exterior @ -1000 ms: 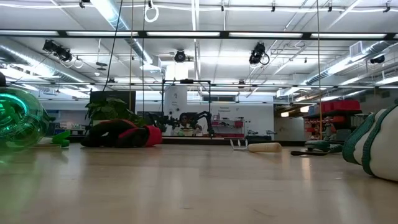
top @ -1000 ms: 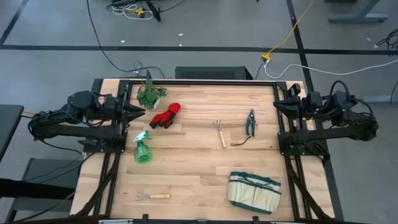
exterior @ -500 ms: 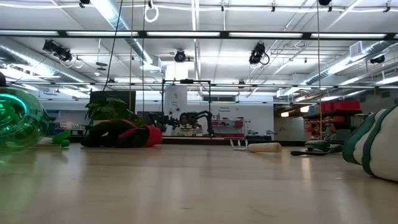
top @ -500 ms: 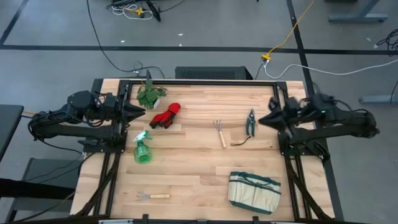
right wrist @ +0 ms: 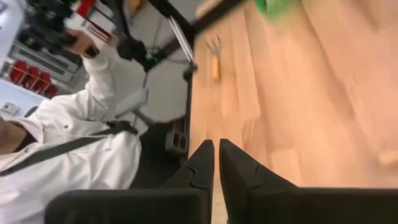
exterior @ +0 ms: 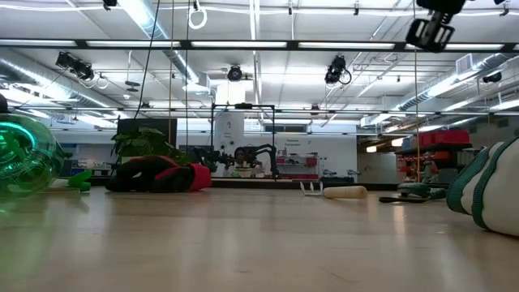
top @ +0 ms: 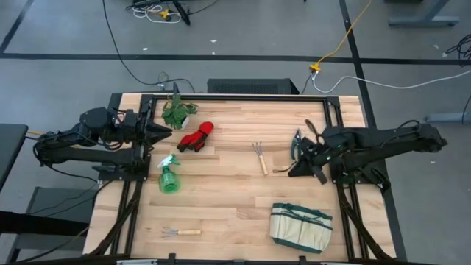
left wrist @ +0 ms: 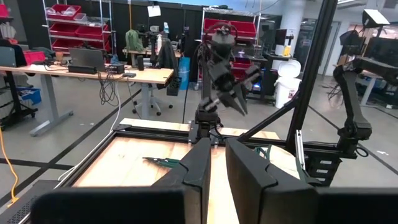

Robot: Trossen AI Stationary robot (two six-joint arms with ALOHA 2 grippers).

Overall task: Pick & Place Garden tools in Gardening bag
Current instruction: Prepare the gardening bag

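1. Beige canvas with green trim, the bag point(top: 300, 227) lies near the front edge of the table point(top: 235, 199), toward my right side, with nothing in it that I can see.
2. Dark-handled shears point(top: 296, 144) lie beyond the bag, and one fork point(top: 260, 157) lies just beside them toward the middle.
3. Red gloves point(top: 196, 137) rest near the far left, with the green spray bottle point(top: 170, 177) nearer the front and a second fork point(top: 181, 232) close to the front edge.
4. My right gripper point(top: 303, 156) hangs over the shears, its fingers point(right wrist: 208, 168) nearly together and holding nothing.
5. My left gripper point(top: 171, 132) waits at the table's left edge beside the gloves, fingers point(left wrist: 200, 165) close together and empty.
6. Leafy plant point(top: 178, 112) sits at the far left corner.
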